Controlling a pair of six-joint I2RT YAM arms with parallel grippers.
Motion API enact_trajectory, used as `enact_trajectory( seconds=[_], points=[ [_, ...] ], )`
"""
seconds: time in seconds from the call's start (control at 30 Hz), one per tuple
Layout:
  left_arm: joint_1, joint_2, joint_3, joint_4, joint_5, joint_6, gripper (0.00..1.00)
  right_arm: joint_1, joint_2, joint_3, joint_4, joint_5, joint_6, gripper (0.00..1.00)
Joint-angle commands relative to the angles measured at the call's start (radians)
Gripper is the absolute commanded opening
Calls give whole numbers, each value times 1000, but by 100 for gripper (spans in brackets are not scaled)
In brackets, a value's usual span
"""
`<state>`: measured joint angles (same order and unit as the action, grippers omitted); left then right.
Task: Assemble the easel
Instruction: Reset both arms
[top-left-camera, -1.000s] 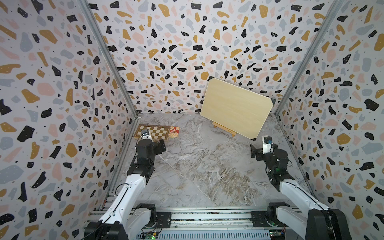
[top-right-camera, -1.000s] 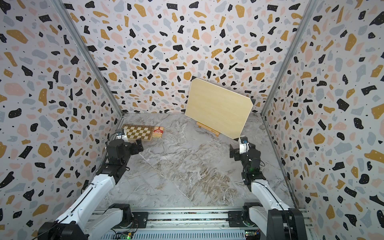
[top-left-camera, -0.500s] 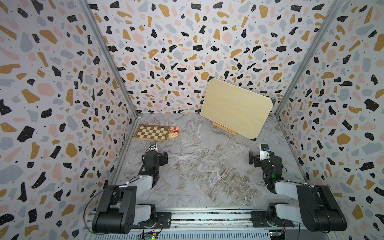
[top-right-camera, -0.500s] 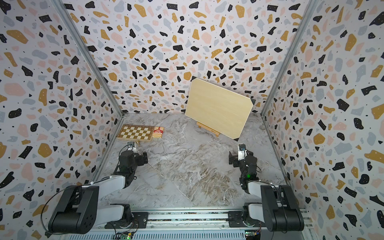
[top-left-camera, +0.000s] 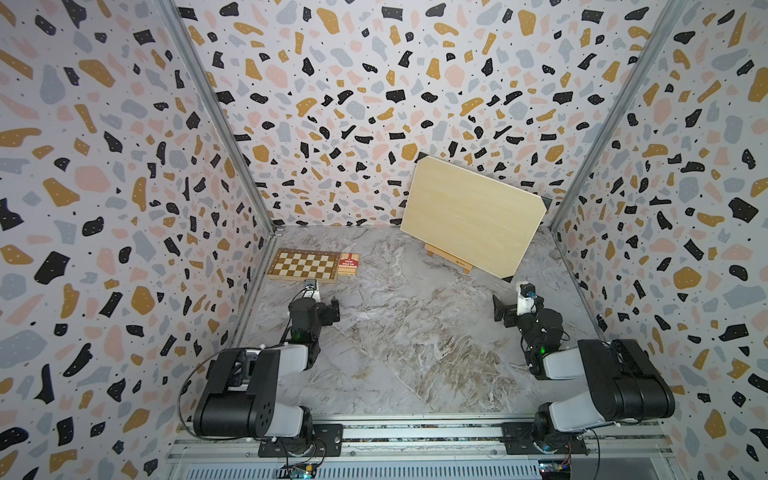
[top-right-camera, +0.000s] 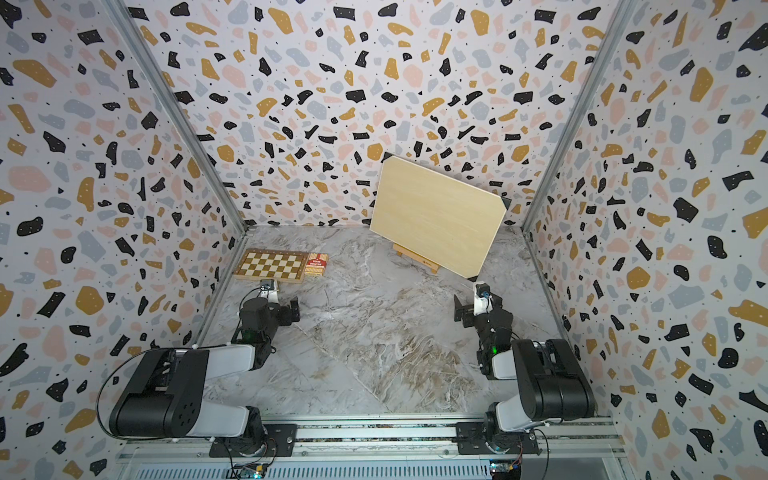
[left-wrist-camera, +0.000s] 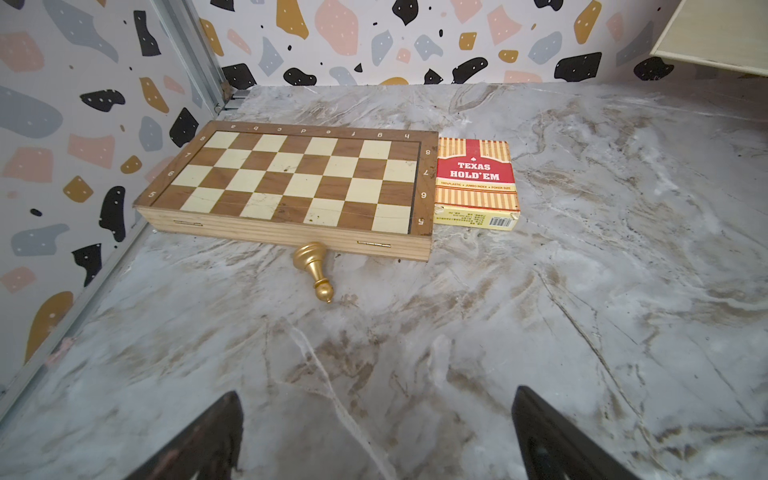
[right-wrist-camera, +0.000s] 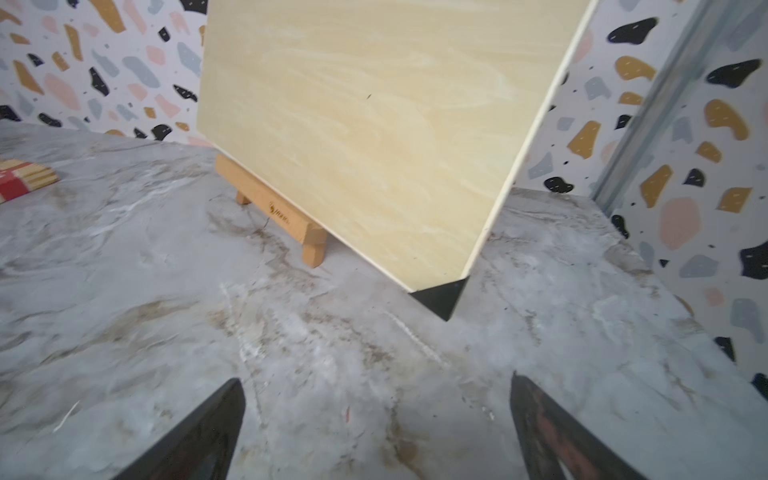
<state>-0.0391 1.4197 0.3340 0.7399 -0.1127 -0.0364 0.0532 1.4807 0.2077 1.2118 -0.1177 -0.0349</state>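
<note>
The easel (top-left-camera: 449, 258) (top-right-camera: 415, 257) stands at the back right of the table. Only its orange-brown bottom ledge and front feet (right-wrist-camera: 270, 208) show. A large pale wooden board (top-left-camera: 473, 216) rests tilted on that ledge and hides the rest, with one black corner (right-wrist-camera: 440, 297) on the table. My left gripper (top-left-camera: 332, 309) (left-wrist-camera: 376, 399) hangs open and empty low over the table, near the chessboard. My right gripper (top-left-camera: 500, 309) (right-wrist-camera: 376, 386) is open and empty too, a short way in front of the board's low corner.
A chessboard (top-left-camera: 303, 266) lies at the back left, with a red card box (top-left-camera: 348, 264) against its right side. A gold chess piece (left-wrist-camera: 313, 270) lies on its side by the chessboard's near edge. Patterned walls close in three sides.
Both arms have folded back toward the front rail, and the grippers have come down lower over the table. Both grippers stayed open. The easel and board have not moved.
</note>
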Motion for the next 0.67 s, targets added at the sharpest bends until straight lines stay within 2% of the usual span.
enact_trajectory(
  seconds=[0.0,0.63],
  points=[
    [7,-9,5,44,8,15,99,27,-10,10,-16,78,-12,100],
    [7,-8,5,44,8,16,99,4,-5,24,-38,55,5,100]
  ],
)
